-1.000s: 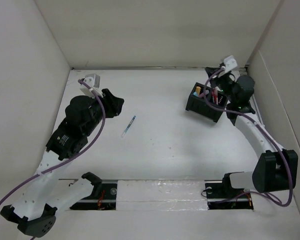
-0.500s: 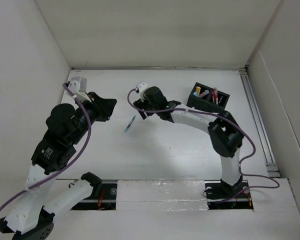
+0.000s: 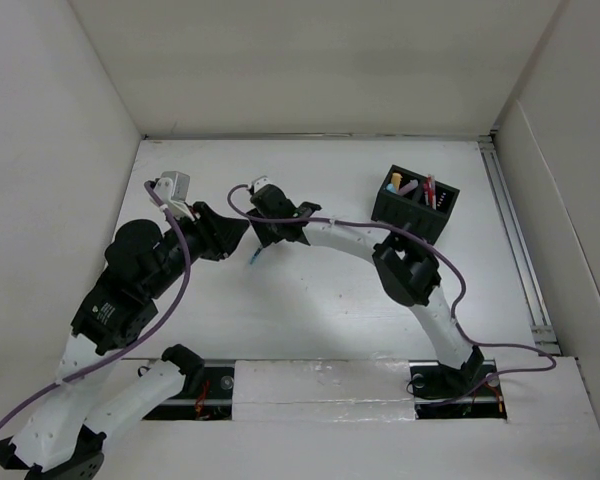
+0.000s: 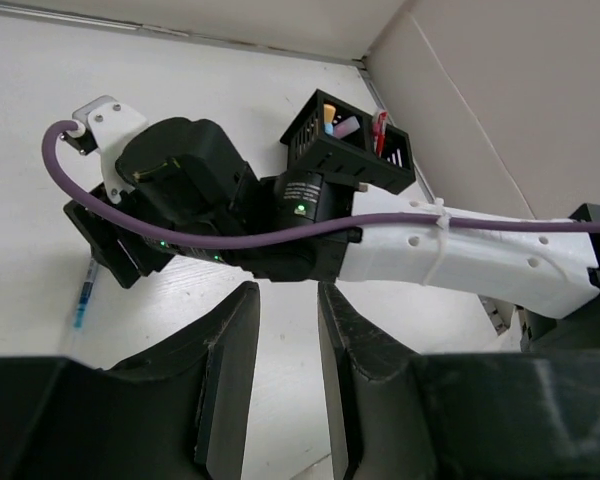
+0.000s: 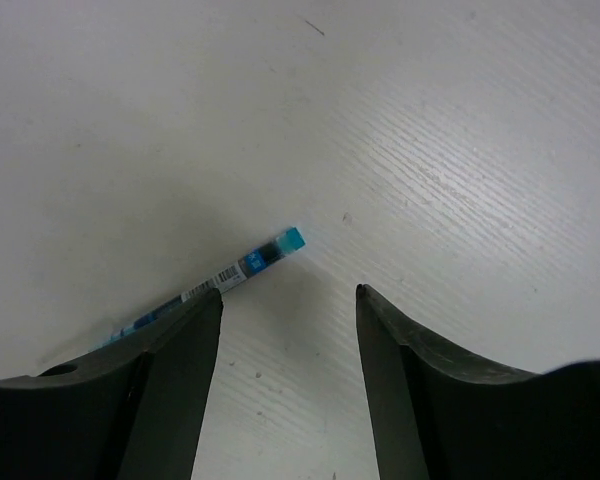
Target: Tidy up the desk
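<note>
A blue pen [image 3: 254,257] lies on the white desk [image 3: 330,300] left of centre. My right gripper [image 3: 267,238] hovers just over it, open, and covers part of it from above. In the right wrist view the pen [image 5: 242,268] sits at the tip of the left finger [image 5: 180,340], half hidden behind it. Nothing is between the fingers of that gripper [image 5: 290,295]. My left gripper [image 3: 236,233] is just left of the pen; its jaws [image 4: 285,330] stand narrowly open over bare desk. It looks at the pen [image 4: 84,296] and the right arm's wrist [image 4: 190,200].
A black compartmented box [image 3: 416,200] with several pens standing in it is at the back right, also seen as the box [image 4: 350,150] in the left wrist view. White panel walls [image 3: 70,150] ring the desk. A rail [image 3: 515,240] runs along the right edge.
The right arm swung from the black box across to the pen at left of centre and opened its jaws. The left gripper stayed about where it was, beside the pen.
</note>
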